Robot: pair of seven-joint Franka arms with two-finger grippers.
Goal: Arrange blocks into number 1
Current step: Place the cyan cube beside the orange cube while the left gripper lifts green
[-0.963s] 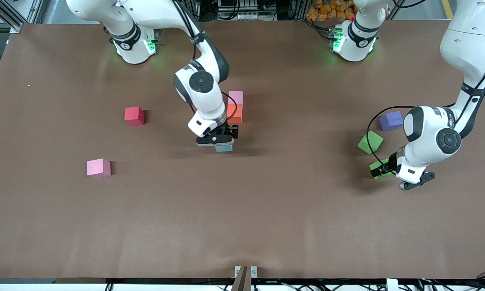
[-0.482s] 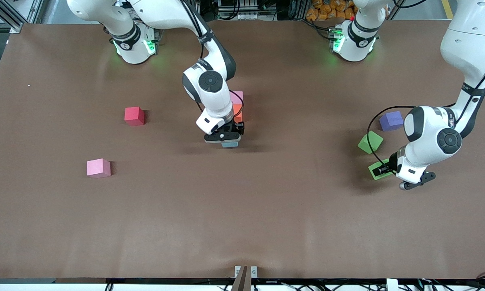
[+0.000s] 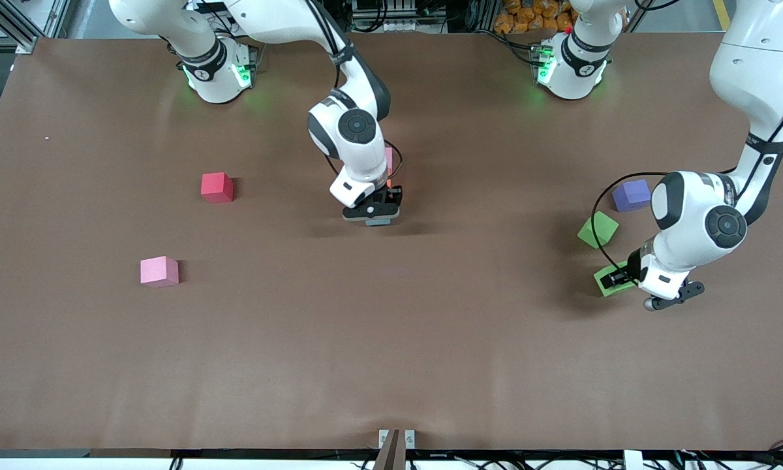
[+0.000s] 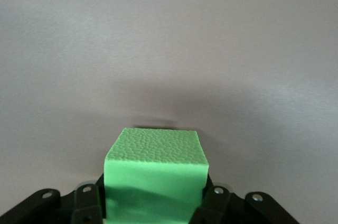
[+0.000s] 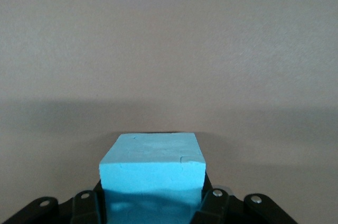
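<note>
Light blue block [image 5: 151,174] sits clenched in the right gripper's [image 3: 373,215] jaws, just nearer the camera than the orange block [image 3: 389,185] and pink block [image 3: 389,160] of the column. The left gripper [image 3: 616,277] has its jaws clamped on a green block [image 4: 155,179] low at its end of the table. Placing is in hand; next, I judge, blue must land flush against orange.
</note>
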